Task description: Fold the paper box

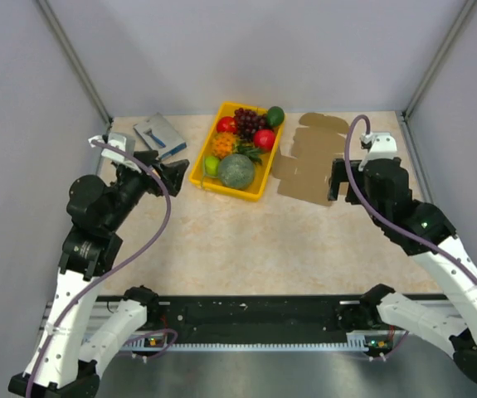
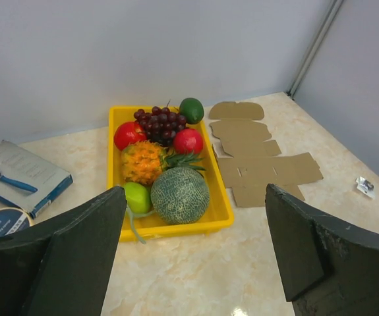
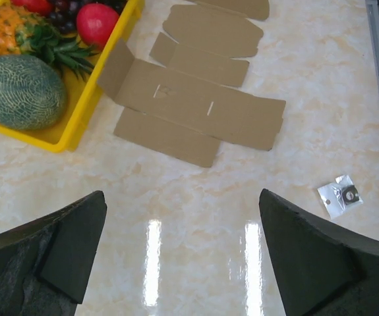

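Beside the tray [image 2: 176,229], the paper box [image 3: 202,108] lies flat, unfolded; left end effector [image 1: 176,176] and right end effector [image 1: 334,182] spread.

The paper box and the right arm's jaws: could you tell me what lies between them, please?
Only bare tabletop, seen in the right wrist view; a small clear packet lies off to the side.
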Controlling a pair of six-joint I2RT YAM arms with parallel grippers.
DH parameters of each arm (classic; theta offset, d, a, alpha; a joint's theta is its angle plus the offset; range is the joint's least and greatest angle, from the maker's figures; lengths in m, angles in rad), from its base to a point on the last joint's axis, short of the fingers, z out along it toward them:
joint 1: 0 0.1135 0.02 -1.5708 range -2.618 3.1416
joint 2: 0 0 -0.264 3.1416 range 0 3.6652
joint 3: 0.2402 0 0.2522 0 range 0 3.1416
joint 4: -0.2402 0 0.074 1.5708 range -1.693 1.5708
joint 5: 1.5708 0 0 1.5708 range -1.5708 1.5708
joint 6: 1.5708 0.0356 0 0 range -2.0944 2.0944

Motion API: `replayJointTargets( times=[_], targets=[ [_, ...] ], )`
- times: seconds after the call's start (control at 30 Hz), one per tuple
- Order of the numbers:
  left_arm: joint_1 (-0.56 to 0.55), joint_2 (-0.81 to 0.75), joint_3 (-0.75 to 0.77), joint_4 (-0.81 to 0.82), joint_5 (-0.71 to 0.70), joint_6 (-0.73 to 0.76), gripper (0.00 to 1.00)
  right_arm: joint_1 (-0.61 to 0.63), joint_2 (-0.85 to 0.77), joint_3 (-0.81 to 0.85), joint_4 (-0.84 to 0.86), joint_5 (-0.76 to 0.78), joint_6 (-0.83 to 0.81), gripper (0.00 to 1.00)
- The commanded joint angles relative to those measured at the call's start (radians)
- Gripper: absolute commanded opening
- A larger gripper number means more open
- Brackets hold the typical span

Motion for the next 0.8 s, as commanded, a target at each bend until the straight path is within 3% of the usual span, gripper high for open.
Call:
replayJointTargets(
  times=[0.0, 0.1, 0.37, 0.5, 0.77],
  targets=[
    [-0.002, 0.026, 0.045, -0.01, -0.026, -0.035, 0.91, -0.044, 0.073, -0.024, 0.003, -0.055, 0.01, 0.99],
    [-0.002, 0.032, 0.034, -0.02, -0.058, -0.061, 0.91, -0.162, 0.143, -0.046, 0.037, -0.184, 0.009, 0.99],
    [0.0, 0.003, -0.012, -0.01, -0.048, -0.161, 0.96, -0.701, 0.286, -0.259, 0.335, -0.671, 0.189, 0.99],
    [0.0, -0.006, -0.071, 0.029, 0.081, -0.225, 0.96, -0.807, 0.398, -0.355, 0.505, -0.868, 0.266, 0.97],
    [-0.031, 0.121, -0.156, 0.254, 0.458, -0.388, 0.81, -0.812, 0.614, -0.507, 0.908, -1.07, 0.435, 0.79]
  ],
)
